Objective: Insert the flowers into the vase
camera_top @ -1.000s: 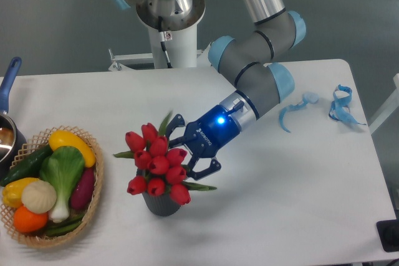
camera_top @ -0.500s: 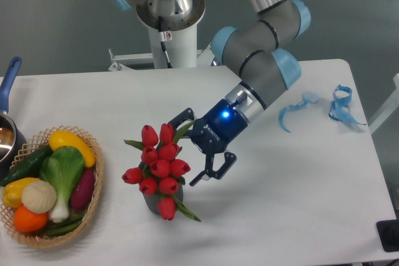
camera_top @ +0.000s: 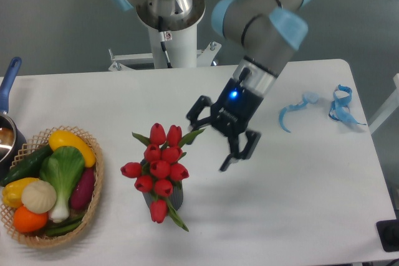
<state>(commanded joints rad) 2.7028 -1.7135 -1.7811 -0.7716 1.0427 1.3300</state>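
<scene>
The arm is showing grey metal links with pale blue joint caps, rising from a white pedestal; its black pincer (camera_top: 219, 136) is glowing with a blue light.

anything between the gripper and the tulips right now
Nothing visible does. The open gripper hangs right of the flowers, which already sit in the vase; only bare table lies between them.

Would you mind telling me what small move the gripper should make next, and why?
Probably just lift clear, up and away to the right. The flowers already stand in the vase, and the gripper is open beside them, holding nothing, with only a leaf tip reaching towards one finger. Retreating away from the bunch should avoid snagging it or tipping the vase.
</scene>
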